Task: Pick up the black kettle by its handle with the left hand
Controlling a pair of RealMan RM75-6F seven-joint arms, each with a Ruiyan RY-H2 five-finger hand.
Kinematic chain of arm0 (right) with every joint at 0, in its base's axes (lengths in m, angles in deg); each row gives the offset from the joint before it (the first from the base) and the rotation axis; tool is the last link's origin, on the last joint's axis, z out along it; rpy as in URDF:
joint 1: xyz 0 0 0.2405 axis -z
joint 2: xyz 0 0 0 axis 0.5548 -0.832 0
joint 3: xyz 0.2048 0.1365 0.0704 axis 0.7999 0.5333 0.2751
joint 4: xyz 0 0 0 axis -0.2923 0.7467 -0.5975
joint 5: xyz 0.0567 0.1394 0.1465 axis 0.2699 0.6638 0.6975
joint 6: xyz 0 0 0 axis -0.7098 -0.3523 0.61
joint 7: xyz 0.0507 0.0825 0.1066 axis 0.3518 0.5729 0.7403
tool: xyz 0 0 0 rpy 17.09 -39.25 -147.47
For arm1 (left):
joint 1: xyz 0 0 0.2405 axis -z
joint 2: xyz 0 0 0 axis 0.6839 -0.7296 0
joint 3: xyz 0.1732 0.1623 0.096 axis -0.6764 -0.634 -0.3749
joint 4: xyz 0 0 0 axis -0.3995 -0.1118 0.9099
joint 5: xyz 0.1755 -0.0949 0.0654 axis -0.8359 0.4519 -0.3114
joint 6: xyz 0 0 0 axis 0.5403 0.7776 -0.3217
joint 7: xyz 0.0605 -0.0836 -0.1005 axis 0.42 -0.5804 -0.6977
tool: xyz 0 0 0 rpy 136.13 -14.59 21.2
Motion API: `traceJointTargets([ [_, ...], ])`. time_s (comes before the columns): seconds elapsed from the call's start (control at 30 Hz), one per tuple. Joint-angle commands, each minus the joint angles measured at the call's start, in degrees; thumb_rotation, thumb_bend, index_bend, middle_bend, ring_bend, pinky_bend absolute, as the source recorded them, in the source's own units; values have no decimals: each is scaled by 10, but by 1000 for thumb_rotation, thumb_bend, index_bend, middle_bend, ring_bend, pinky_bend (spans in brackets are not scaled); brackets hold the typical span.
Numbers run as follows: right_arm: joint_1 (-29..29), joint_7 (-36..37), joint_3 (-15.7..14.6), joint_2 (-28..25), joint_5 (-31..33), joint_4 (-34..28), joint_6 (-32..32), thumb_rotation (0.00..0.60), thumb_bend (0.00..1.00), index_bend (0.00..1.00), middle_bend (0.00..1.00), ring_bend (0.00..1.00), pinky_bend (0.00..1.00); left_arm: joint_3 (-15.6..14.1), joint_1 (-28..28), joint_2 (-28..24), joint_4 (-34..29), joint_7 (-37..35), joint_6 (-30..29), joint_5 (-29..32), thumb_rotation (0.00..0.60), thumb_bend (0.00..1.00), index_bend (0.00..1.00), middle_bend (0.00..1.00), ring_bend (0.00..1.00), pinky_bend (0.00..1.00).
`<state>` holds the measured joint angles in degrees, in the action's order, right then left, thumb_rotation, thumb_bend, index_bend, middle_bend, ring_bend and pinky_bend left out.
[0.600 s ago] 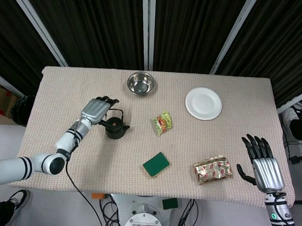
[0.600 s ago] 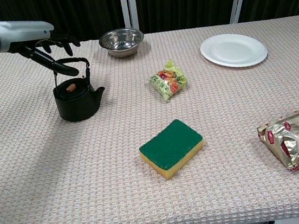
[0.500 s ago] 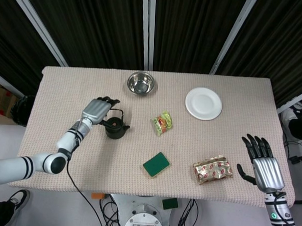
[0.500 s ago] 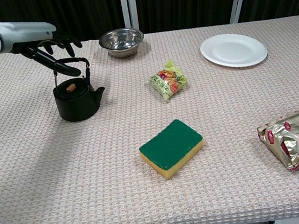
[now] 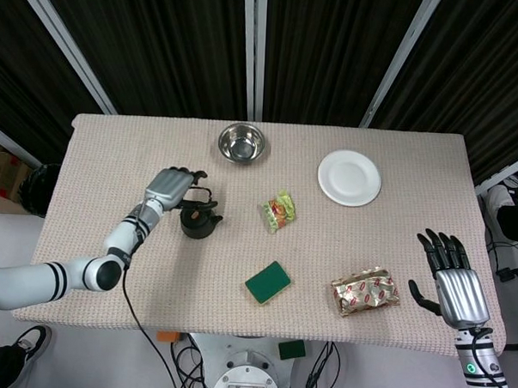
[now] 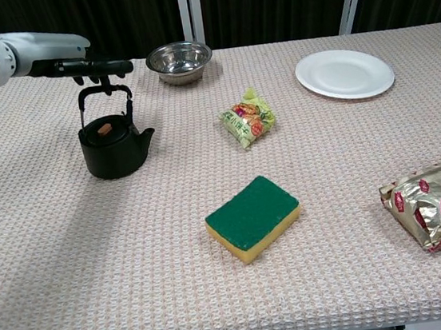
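Note:
The black kettle stands on the table at the left, with its wire handle upright. My left hand hovers directly over it. Its dark fingers stretch out flat above the handle's top, and one fingertip dips down to touch the handle. I see no closed grip around the handle, and the kettle rests on the cloth. My right hand is open, with its fingers spread, over the table's near right corner. It appears in the head view only.
A steel bowl sits behind the kettle. A white plate is at the far right. A green snack packet, a green sponge and a foil bag lie mid-table and right.
My left hand has shifted right, over the kettle, with its fingers now level above the handle. The handle still stands upright. The right hand is nearly still.

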<state>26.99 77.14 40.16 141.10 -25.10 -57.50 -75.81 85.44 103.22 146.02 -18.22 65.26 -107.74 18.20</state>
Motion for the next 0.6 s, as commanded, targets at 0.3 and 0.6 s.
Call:
traceJointTargets([
  [0.3,-2,2,1,-1,6,-1,6,535,346,0,0,0,0,-11,29,8,11,33,-5,75,0,0,336,417,293,333],
  [0.6,-4,0,3,0,14,0,10,535,351,0,0,0,0,-14,41,12,17,29,12,94,0,0,388,469,342,322],
])
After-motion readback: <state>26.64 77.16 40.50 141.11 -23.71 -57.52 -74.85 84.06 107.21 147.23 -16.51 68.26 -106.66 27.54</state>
